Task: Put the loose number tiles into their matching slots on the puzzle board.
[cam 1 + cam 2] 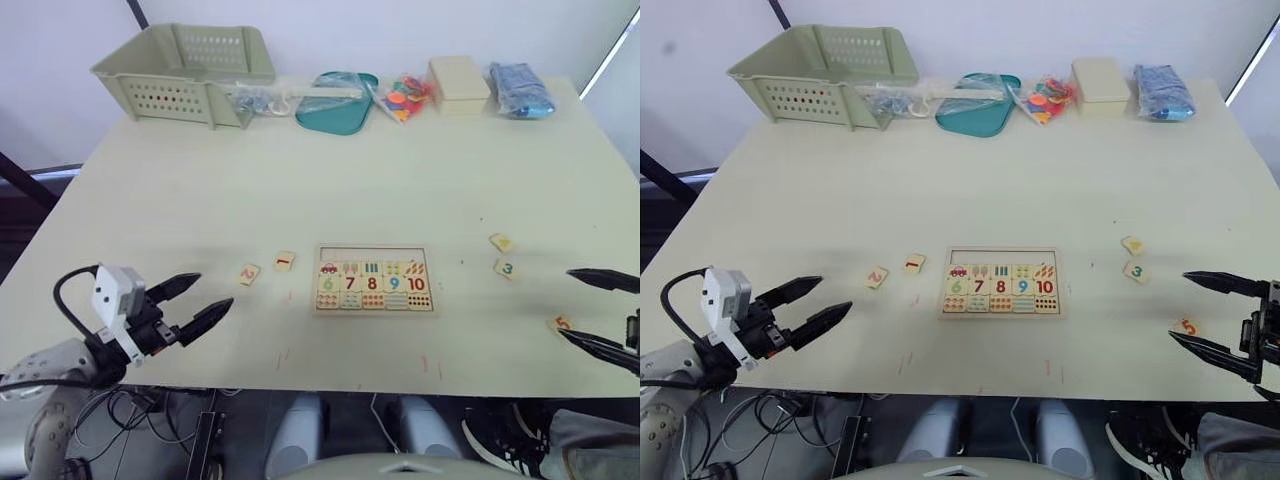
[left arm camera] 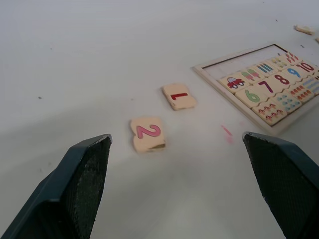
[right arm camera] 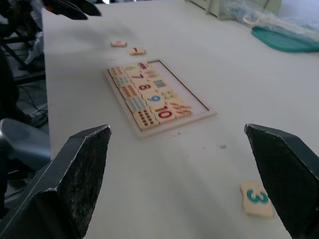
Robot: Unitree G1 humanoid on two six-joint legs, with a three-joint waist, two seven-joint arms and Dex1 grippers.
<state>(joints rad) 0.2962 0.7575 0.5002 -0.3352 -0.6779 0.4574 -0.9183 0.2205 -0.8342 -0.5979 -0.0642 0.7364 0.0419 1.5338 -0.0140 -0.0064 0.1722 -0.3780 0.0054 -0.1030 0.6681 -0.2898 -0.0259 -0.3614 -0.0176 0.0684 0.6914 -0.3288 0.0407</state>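
You have a broad cream tabletop with plenty of bare room around the small rectangular light-wood puzzle board, whose far row of slots stands empty. Left of the board lie the pale square wooden tiles with red 1 and pink 2; your left gripper, fingers spread wide and empty, sits nearer them, the 2 just ahead. Right of the board, tiles 3 and 5 lie by your right gripper, also wide apart, with the 5 below one fingertip.
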